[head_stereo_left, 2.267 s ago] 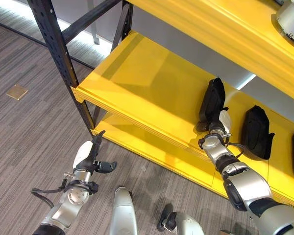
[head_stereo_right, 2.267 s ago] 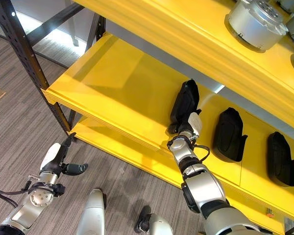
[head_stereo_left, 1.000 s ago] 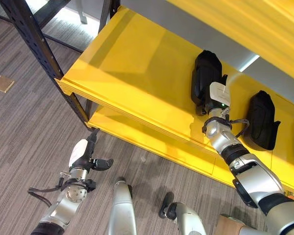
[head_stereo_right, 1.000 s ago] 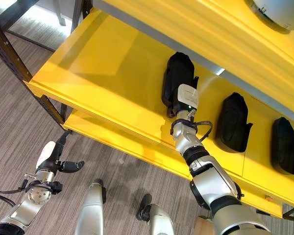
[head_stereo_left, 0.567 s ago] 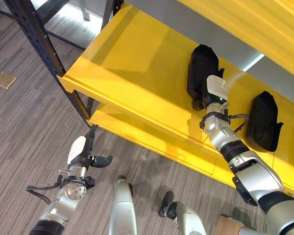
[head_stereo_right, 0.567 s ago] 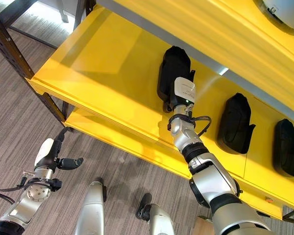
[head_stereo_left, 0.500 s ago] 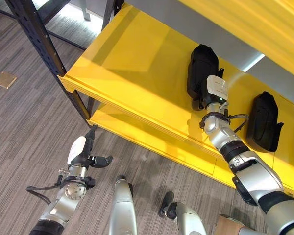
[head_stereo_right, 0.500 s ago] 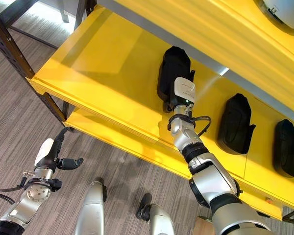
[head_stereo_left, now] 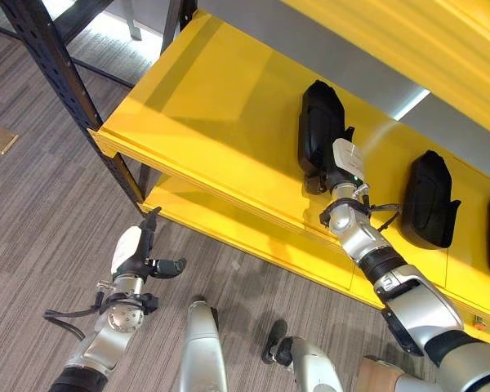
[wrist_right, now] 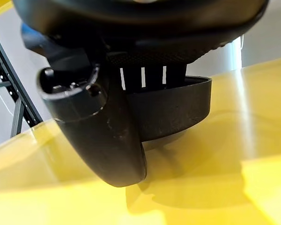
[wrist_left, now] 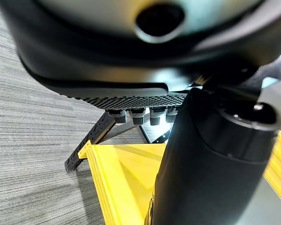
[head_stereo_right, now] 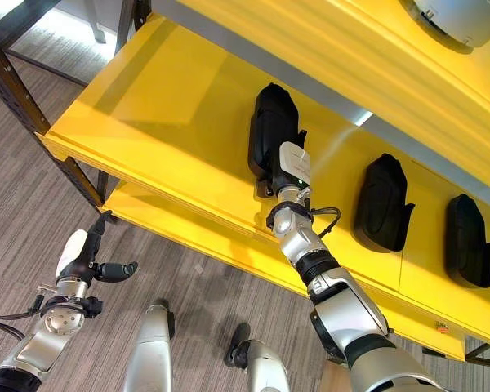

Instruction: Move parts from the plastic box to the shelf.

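Presently, a black part (head_stereo_right: pixel 271 135) is shown lying on the yellow shelf (head_stereo_right: pixel 171 122), with the right hand (head_stereo_right: pixel 291 171) laid against its near end; in the right wrist view the fingers (wrist_right: pixel 178 72) are seen clasped on the part. Two more black parts (head_stereo_right: pixel 381 202) are seen further right on the same shelf, well apart, so placement is judged well advanced. The left hand (head_stereo_left: pixel 135 257) is held low over the carpet, fingers loosely extended and empty. No plastic box is depicted, so what remains cannot be judged.
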Available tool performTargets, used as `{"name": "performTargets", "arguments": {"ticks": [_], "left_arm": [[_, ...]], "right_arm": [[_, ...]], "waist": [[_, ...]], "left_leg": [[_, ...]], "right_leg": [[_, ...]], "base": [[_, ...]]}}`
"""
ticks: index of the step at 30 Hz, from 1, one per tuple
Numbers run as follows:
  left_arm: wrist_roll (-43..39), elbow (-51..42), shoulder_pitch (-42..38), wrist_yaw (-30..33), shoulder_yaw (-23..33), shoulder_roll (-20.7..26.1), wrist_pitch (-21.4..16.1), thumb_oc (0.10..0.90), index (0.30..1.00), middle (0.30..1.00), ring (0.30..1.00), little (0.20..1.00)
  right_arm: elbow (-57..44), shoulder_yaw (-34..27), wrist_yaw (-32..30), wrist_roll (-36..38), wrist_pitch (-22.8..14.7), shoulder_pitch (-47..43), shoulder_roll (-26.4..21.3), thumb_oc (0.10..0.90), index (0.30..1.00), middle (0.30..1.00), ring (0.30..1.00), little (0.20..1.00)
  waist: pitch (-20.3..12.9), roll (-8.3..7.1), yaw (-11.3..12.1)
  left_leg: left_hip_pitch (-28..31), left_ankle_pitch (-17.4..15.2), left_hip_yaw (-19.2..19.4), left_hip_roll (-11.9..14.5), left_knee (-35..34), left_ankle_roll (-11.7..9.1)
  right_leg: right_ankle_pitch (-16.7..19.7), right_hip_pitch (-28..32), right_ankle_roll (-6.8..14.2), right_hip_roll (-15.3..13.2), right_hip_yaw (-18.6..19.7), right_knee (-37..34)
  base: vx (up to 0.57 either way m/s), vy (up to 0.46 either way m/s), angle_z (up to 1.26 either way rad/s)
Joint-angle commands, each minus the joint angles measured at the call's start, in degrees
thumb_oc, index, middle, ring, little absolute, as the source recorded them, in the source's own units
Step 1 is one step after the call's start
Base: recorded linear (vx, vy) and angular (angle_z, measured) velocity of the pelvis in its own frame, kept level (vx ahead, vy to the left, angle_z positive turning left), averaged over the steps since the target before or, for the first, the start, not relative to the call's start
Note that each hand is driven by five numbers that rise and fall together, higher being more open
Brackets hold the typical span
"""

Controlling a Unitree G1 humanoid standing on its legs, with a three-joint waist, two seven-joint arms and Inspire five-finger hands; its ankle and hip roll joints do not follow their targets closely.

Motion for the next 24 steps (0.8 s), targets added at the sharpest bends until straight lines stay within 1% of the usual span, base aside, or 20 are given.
{"name": "performTargets", "arguments": {"ticks": [1, 7, 14, 15, 16, 17, 18, 24], "left_arm": [[0.94, -4.01, -2.22, 2.5, 1.03, 0.28, -2.86, 0.9, 1.0, 1.0, 1.0, 1.0], [1.27, -3.81, -2.12, 2.46, 1.16, 0.27, -2.59, 0.9, 1.0, 1.0, 1.0, 1.0], [1.06, -3.85, -2.19, 2.31, 1.0, 0.29, -2.74, 0.9, 1.0, 1.0, 1.0, 1.0], [0.93, -3.82, -2.16, 2.25, 0.91, 0.27, -2.87, 0.9, 1.0, 1.0, 1.0, 1.0], [0.93, -3.82, -2.15, 2.25, 0.91, 0.27, -2.87, 0.9, 1.0, 1.0, 1.0, 1.0], [0.93, -3.83, -2.15, 2.24, 0.92, 0.34, -2.89, 0.9, 1.0, 1.0, 1.0, 1.0], [0.85, -3.92, -2.14, 2.26, 0.99, 0.35, -2.84, 0.9, 1.0, 1.0, 1.0, 1.0], [0.93, -3.59, -2.03, 2.2, 1.01, 0.11, -2.76, 0.9, 1.0, 1.0, 1.0, 1.0]], "right_arm": [[-4.68, -4.71, -2.03, 3.03, -1.95, -0.89, -1.95, 0.4, 0.3, 0.3, 0.3, 0.3], [-5.41, -5.35, -2.05, 3.64, -1.93, 0.39, -1.97, 0.4, 0.3, 0.3, 0.3, 0.3], [-3.39, -5.67, -2.41, 4.52, -1.82, 0.78, -1.89, 0.4, 0.3, 0.3, 0.3, 0.3], [-3.06, -5.58, -2.38, 4.83, -1.9, 0.89, -1.76, 0.582, 0.555, 0.555, 0.555, 0.555], [-3.05, -5.58, -2.38, 4.83, -1.9, 0.89, -1.76, 0.602, 0.583, 0.583, 0.583, 0.583], [-3.1, -5.71, -2.54, 5.09, -1.94, 0.92, -1.8, 0.643, 0.64, 0.64, 0.64, 0.64], [-3.36, -5.77, -2.31, 5.32, -2.03, 1.04, -1.62, 0.9, 1.0, 1.0, 1.0, 1.0], [-3.86, -5.5, -1.43, 6.71, -2.69, 1.92, -0.57, 0.9, 1.0, 1.0, 1.0, 1.0]], "waist": [[-1.5, -0.18, 0.02], [-1.25, -0.2, -0.05], [-1.14, -0.09, 0.25], [-1.1, -0.02, 0.34], [-1.1, -0.02, 0.34], [-1.07, -0.02, 0.37], [-0.94, 0.0, 0.41], [-0.98, 0.0, 0.36]], "left_leg": [[2.05, -1.94, -4.05, 4.25, -0.07, -2.16], [2.26, -2.02, -3.93, 4.25, -0.17, -2.06], [2.12, -2.16, -3.9, 3.92, 0.06, -1.91], [2.08, -2.16, -3.91, 3.9, 0.06, -1.85], [2.07, -2.16, -3.92, 3.9, 0.07, -1.85], [2.03, -2.14, -3.89, 3.88, 0.12, -1.85], [2.0, -2.12, -3.81, 3.9, 0.2, -1.82], [2.21, -2.01, -3.86, 3.84, -0.03, -1.83]], "right_leg": [[5.58, 3.99, 3.49, -2.71, 4.73, -2.58], [5.7, 4.19, 3.54, -2.68, 4.76, -2.95], [5.73, 4.01, 3.6, -2.85, 4.72, -2.87], [5.8, 4.0, 3.58, -2.9, 4.71, -2.89], [5.8, 4.0, 3.58, -2.9, 4.71, -2.89], [5.85, 4.04, 3.58, -2.92, 4.71, -2.93], [5.78, 3.98, 3.55, -2.94, 4.77, -2.81], [5.48, 3.98, 3.49, -3.1, 4.83, -2.6]], "base": [[0.0, 0.0, 0.0], [0.0, 0.0, 0.0], [0.0, 0.0, 0.0], [0.0, 0.0, 0.0], [0.0, 0.0, 0.0], [0.0, 0.0, 0.0], [0.0, 0.0, 0.0], [0.0, 0.0, 0.0]]}}
